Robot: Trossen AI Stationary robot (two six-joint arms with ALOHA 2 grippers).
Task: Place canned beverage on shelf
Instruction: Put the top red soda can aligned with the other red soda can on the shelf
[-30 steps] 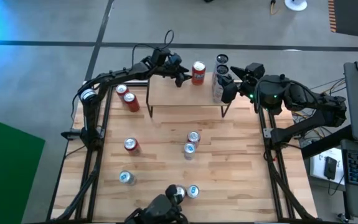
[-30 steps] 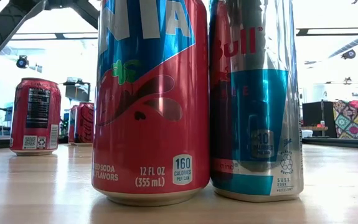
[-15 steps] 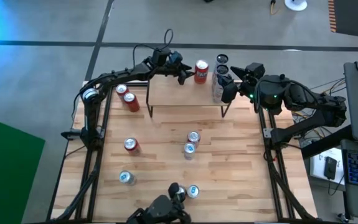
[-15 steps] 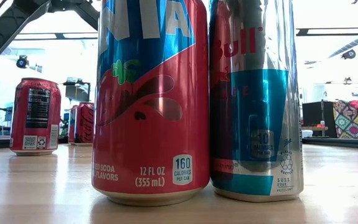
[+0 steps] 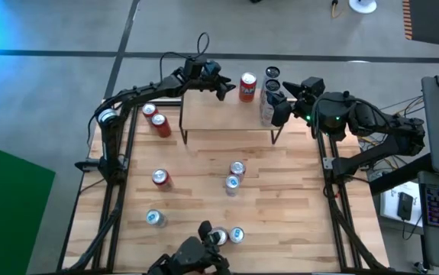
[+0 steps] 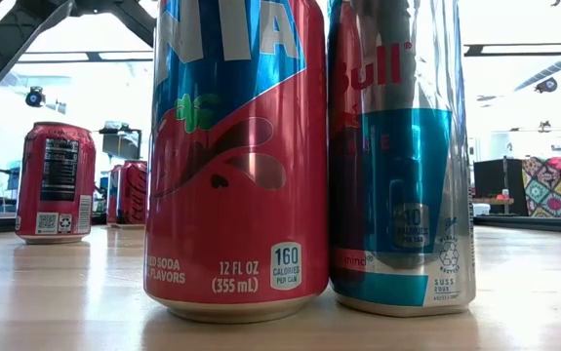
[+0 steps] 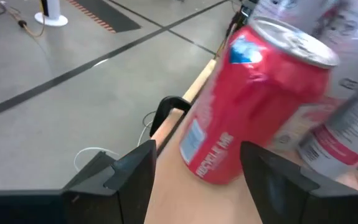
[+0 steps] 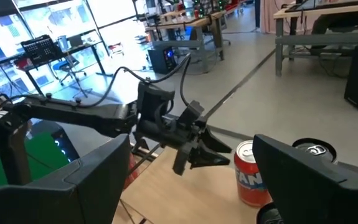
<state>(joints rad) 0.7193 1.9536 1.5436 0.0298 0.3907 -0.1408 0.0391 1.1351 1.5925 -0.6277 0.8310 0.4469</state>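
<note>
Red can (image 5: pixel 247 87) is seen upright on shelf (image 5: pixel 219 116) — apparently just set down; left gripper (image 5: pixel 224 90) stands open beside it, nothing held.

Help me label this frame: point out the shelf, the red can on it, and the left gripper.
shelf (image 5: pixel 219 118), high view, bare plank top
red can (image 5: pixel 247 86), high view, its lid
left gripper (image 5: pixel 228 89), high view, midway between fingertips

In the low view two big cans, a red one (image 6: pixel 236 156) and a silver-blue one (image 6: pixel 402 151), fill the frame's centre, their tops cut off (the shelf behind is hidden). In the left wrist view, the upper-right cans (image 7: pixel 347 118) are blurred, labels unreadable.
</note>
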